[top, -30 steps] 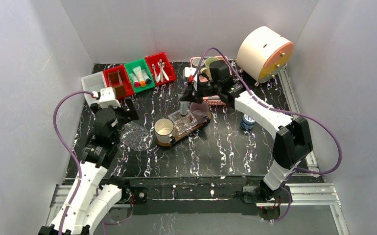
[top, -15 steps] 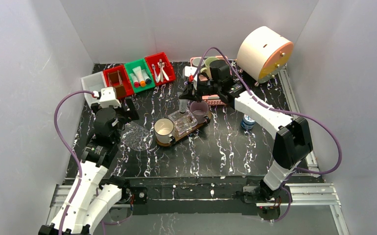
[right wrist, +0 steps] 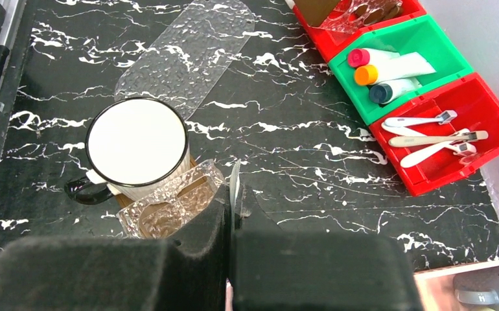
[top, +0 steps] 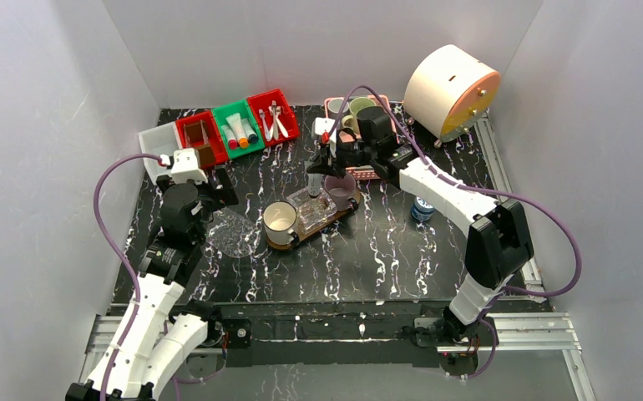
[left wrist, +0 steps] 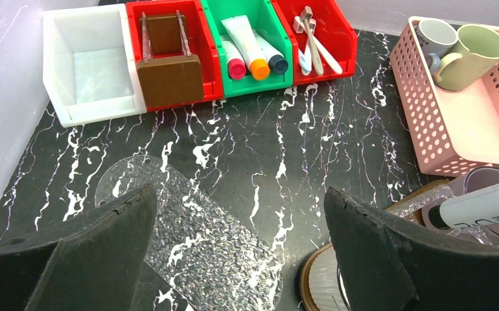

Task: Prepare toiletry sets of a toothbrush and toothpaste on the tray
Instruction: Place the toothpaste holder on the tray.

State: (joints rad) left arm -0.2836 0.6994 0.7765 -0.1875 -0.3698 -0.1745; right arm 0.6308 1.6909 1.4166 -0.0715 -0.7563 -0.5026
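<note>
The dark-brown tray (top: 345,214) lies mid-table with a white mug (top: 279,219), a clear plastic insert (top: 311,209) and a purple mug (top: 340,188) on it. My right gripper (top: 318,165) is shut on the flat end of a white toothpaste tube (top: 313,180), which hangs above the tray's far side next to the purple mug. The tube also shows in the left wrist view (left wrist: 487,204), and edge-on in the right wrist view (right wrist: 234,184) between my right gripper's (right wrist: 234,202) pads. My left gripper (left wrist: 239,194) is open and empty above a clear plastic sheet (left wrist: 195,233).
At the back left stand a white bin (top: 156,146), a red bin with a brown block (top: 201,140), a green bin of tubes (top: 239,129) and a red bin of toothbrushes (top: 273,117). A pink basket (top: 367,171) holds mugs. A white drum (top: 452,79) and a small blue object (top: 422,207) are on the right.
Almost nothing. My right gripper keeps the tube above the tray with only a tiny shift. The left arm has not moved.
</note>
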